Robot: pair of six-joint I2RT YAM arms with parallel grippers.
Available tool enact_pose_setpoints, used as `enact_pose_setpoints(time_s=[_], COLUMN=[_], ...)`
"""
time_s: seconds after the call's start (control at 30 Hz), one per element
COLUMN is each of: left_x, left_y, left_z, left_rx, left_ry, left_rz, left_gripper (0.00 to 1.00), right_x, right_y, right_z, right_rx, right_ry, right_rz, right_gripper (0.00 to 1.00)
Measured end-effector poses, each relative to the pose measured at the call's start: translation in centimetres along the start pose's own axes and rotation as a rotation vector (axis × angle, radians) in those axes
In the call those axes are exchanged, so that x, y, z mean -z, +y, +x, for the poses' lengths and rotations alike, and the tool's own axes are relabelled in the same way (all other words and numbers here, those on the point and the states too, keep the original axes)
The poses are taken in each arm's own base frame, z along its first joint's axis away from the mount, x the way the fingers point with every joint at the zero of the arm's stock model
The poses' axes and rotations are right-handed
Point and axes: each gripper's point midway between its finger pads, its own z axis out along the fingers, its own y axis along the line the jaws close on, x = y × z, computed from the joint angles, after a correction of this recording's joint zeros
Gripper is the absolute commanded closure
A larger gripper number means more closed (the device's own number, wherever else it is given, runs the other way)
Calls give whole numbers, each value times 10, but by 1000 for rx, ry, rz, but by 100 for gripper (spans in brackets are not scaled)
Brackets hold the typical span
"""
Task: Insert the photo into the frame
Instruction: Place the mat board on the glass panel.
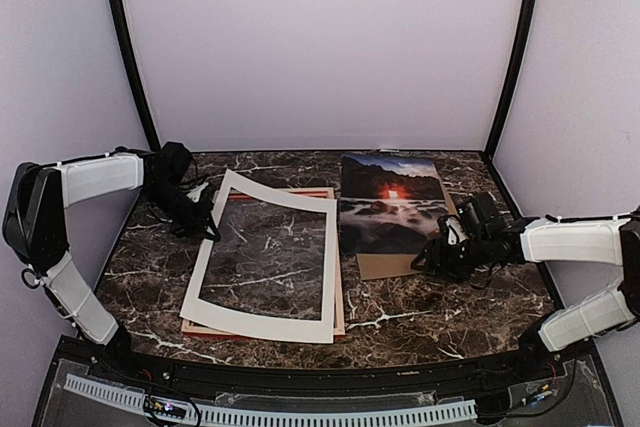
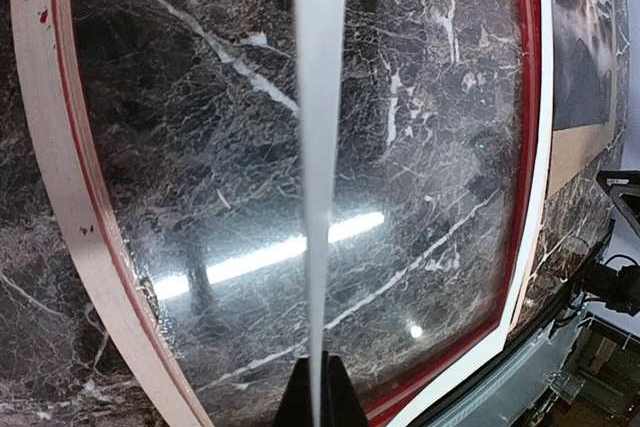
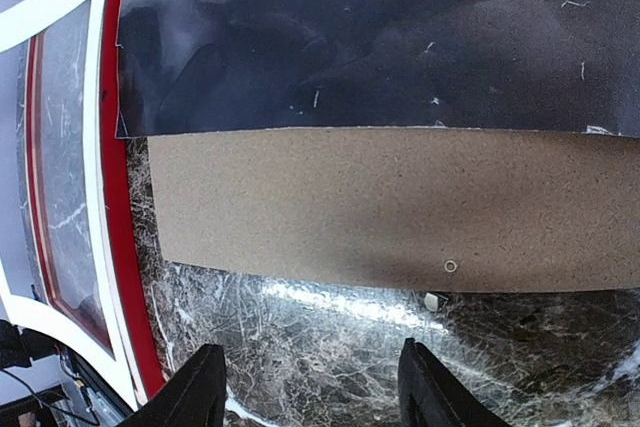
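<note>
The frame point(image 1: 300, 191) lies flat at centre-left, pale wood with a red edge. The white mat board point(image 1: 270, 327) lies over it. My left gripper point(image 1: 205, 219) is shut on the mat's left edge and holds that side raised. In the left wrist view the mat point(image 2: 320, 147) runs edge-on from the gripper point(image 2: 320, 399) over the frame point(image 2: 60, 197). The photo point(image 1: 390, 202) lies to the right on a brown backing board point(image 1: 385, 265). My right gripper point(image 1: 432, 257) is open and empty by that board's near right side. In the right wrist view the gripper point(image 3: 310, 397) hovers over bare marble just short of the board point(image 3: 380, 207) and the photo point(image 3: 400, 47).
The marble table is walled by pale panels at the back and sides. A perforated rail point(image 1: 300, 415) runs along the near edge. The frame's red edge point(image 3: 125, 227) lies just left of the backing board. A small white clip point(image 3: 432, 300) lies at the board's near edge.
</note>
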Motion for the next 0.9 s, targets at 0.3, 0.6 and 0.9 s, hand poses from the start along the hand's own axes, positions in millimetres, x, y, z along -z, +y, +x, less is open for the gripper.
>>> enact_pose_setpoints(time_s=[0.3,0.6,0.9], left_x=[5,6,-2], left_y=[4,5,7], left_z=[-6,-12,-12], left_rx=[43,48,52], left_ry=[-61,-88,-66], left_rz=[0,4,11], left_gripper=[100,100,100], right_x=[-1,-2,-2], right_y=[0,-1,-2], right_z=[0,1,1], right_rx=[0,-1,-1], right_ry=[0,5,7], right_rz=[0,4,6], right_gripper=[40,40,40])
